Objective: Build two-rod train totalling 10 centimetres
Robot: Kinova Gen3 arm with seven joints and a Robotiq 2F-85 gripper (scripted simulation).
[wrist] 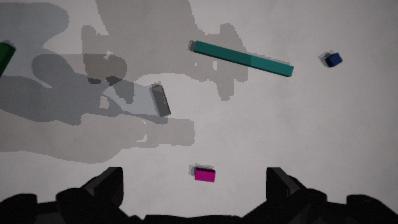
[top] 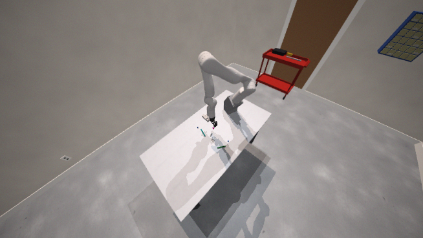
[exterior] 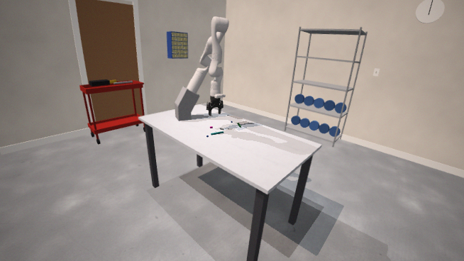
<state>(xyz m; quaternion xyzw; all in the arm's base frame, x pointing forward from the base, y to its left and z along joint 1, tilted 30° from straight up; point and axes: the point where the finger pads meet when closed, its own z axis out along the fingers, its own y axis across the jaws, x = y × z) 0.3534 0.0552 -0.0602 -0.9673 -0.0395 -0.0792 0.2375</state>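
In the wrist view, going left to right across the worktop [wrist: 320, 150], the end of the green rod [wrist: 5, 56] pokes in at the far left edge, well apart from the rest. Next comes the grey rod [wrist: 161, 100], short and lying flat in the arm's shadow. Just right of it and nearer the camera lies the magenta rod [wrist: 205, 174], flat, between the two dark fingers in the picture but below them, not touched. Above, the long turquoise rod [wrist: 242, 58] lies on a slight slant, and at the far right sits one small blue rod [wrist: 333, 59]; a second blue one shows only in the wider views. The gripper [wrist: 195, 200] hangs over the worktop with its fingers spread fully wide and nothing between them. No train exists yet; every rod lies apart from the others. Green and magenta are the only pair here that seems to add up to ten, so the step in hand looks like the approach to the magenta rod. The next move calls for coming straight down, centring the fingers across the rod's narrow sides, and pinching it without nudging the grey rod nearby.
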